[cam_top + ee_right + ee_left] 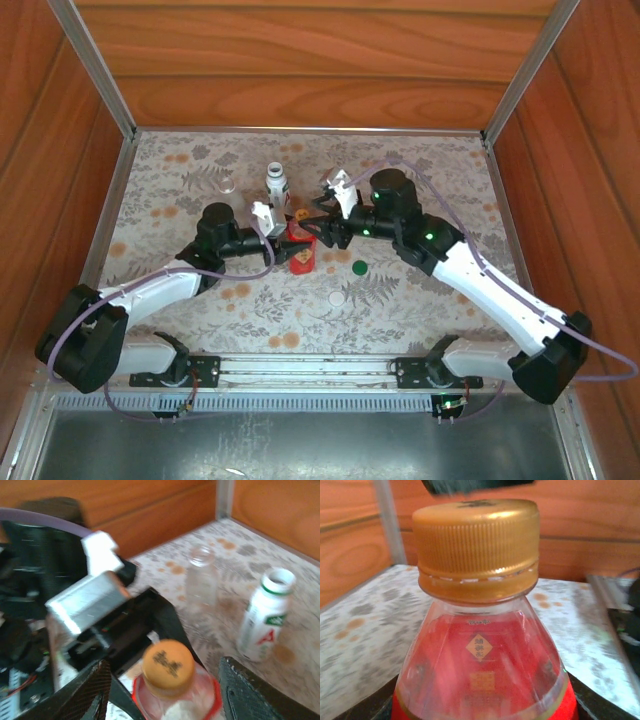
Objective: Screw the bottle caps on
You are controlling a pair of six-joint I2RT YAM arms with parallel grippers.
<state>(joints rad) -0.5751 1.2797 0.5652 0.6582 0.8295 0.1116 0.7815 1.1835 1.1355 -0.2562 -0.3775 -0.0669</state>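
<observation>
The red bottle (301,252) is held upright above mid-table with the golden-brown cap (477,550) sitting on its neck. My left gripper (287,243) is shut on the bottle's body (480,670), its dark fingers (362,711) showing at the lower corners. My right gripper (169,690) hangs over the cap (168,667), open, with a gap between each finger (90,692) and the cap. The green cap (358,267) and the white cap (337,298) lie loose on the table. The white bottle (277,185) and the clear bottle (228,184) stand uncapped behind.
Wooden walls with metal corner posts (100,70) enclose the flowered table (440,180). In the right wrist view the clear bottle (201,582) and white bottle (262,615) stand just beyond the red one. Both arms meet at the table's middle.
</observation>
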